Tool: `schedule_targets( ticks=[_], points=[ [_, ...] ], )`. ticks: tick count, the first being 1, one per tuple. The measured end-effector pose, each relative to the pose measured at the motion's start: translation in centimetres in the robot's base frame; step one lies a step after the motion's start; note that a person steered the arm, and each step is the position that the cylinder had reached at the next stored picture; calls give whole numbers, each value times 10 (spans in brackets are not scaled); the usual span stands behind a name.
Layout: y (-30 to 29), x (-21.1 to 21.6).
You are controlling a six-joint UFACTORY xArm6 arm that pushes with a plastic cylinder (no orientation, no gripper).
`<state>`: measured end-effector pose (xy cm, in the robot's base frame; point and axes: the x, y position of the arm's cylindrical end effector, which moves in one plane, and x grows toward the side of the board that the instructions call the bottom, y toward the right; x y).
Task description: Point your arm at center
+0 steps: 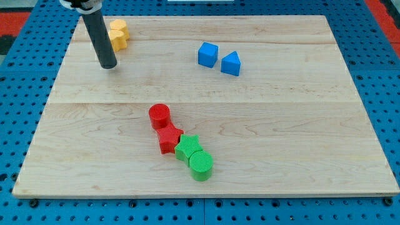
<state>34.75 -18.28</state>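
My tip [108, 64] rests on the wooden board [281, 125] near the view's top left. The dark rod rises from it toward the top edge. A yellow block [118, 34], possibly two pressed together, sits just right of the rod and above the tip. A blue cube [208, 54] and a blue triangular block [230, 64] stand side by side at the top middle. Below the middle, a red cylinder [159, 115], a red star [169, 137], a green star [188, 147] and a green cylinder [201, 165] form a touching diagonal chain.
The board lies on a blue pegboard table [25, 75]. A red strip [19, 15] shows at the view's top left corner.
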Motion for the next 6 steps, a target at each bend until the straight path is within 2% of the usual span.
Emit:
schedule_targets(
  ticks=[3,4,5,6],
  points=[
    [4,0],
    [23,0],
    [97,25],
    [201,59]
  ],
)
